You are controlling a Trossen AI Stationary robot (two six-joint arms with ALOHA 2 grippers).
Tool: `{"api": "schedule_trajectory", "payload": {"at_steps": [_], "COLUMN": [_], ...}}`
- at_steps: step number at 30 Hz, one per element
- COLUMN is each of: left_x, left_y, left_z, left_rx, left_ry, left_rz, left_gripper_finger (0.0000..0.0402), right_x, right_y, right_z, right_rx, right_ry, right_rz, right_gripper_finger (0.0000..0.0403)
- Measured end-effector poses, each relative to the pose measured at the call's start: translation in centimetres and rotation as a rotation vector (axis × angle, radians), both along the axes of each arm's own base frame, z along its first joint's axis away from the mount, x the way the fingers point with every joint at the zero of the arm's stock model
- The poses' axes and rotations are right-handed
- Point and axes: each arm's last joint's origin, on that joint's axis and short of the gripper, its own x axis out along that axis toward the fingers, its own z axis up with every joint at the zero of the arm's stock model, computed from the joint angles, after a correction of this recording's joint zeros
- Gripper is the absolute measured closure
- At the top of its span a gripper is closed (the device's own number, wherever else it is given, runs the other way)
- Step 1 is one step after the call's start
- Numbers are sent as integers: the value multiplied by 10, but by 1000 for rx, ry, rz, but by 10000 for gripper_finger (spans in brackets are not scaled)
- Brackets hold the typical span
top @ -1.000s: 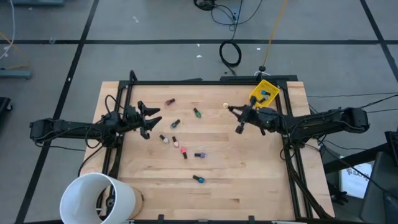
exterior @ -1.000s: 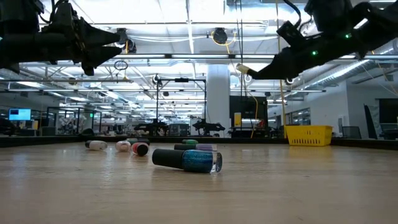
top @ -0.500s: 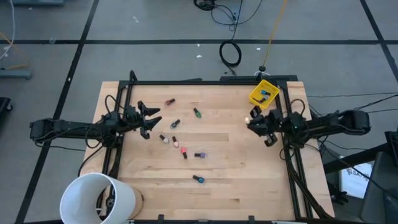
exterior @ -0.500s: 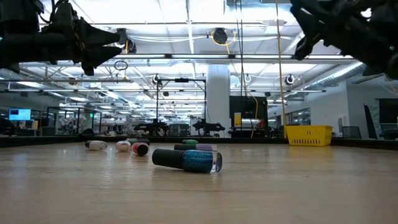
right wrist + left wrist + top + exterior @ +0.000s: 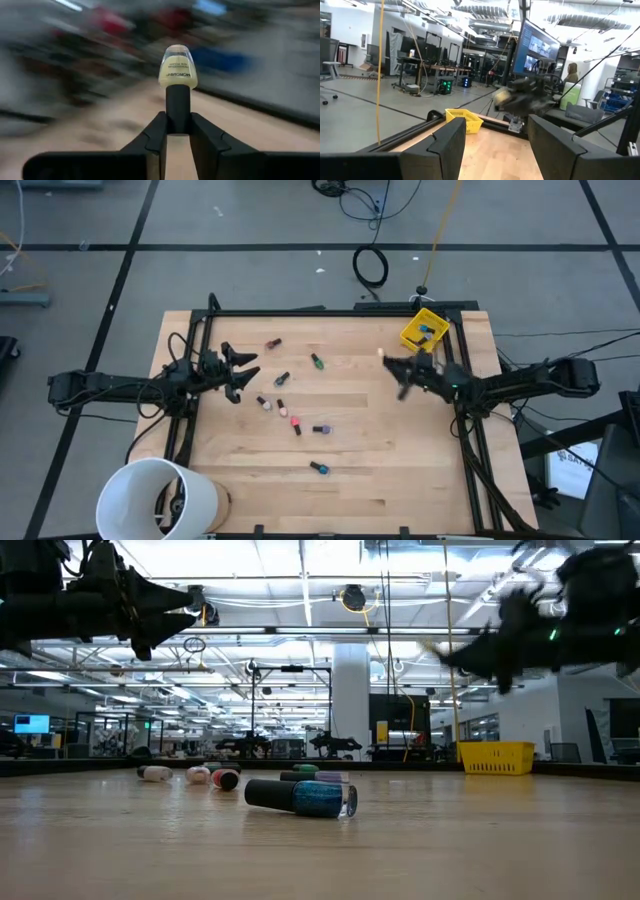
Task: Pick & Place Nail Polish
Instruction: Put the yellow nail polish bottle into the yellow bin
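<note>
Since half a second ago, the right gripper (image 5: 392, 370) is swinging back out over the table's (image 5: 400, 470) right side, near the yellow bin (image 5: 424, 331). Its fingers (image 5: 156, 135) are closing tight on the dark cap of a pale nail polish bottle (image 5: 177, 66); everything beyond is blurred, so its height is hard to judge. Other bottles (image 5: 292, 412) are lying scattered mid-table. The left gripper (image 5: 247, 370) is hovering at the left edge, jaws spread wide and gripping nothing.
</note>
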Motion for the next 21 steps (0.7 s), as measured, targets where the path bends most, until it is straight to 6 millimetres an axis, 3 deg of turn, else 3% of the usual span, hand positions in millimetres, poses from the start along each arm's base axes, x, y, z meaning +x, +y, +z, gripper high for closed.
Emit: {"api": "schedule_trajectory", "payload": {"at_steps": [3, 7, 16, 21], "left_x": [0, 0, 0, 0], "left_y": [0, 0, 0, 0], "left_z": [0, 0, 0, 0], "left_rx": [0, 0, 0, 0], "left_ry": [1, 0, 0, 0], "left_rz": [0, 0, 0, 0], "left_gripper_finger": [192, 192, 192, 192], "right_x": [-5, -7, -4, -17], "right_y": [-16, -41, -72, -75], "right_z": [-15, -9, 35, 39], "right_rx": [4, -16, 123, 275], "right_ry": [224, 384, 790, 896], "right_rz": [-276, -481, -567, -599], "right_gripper_finger": [353, 353, 353, 353]}}
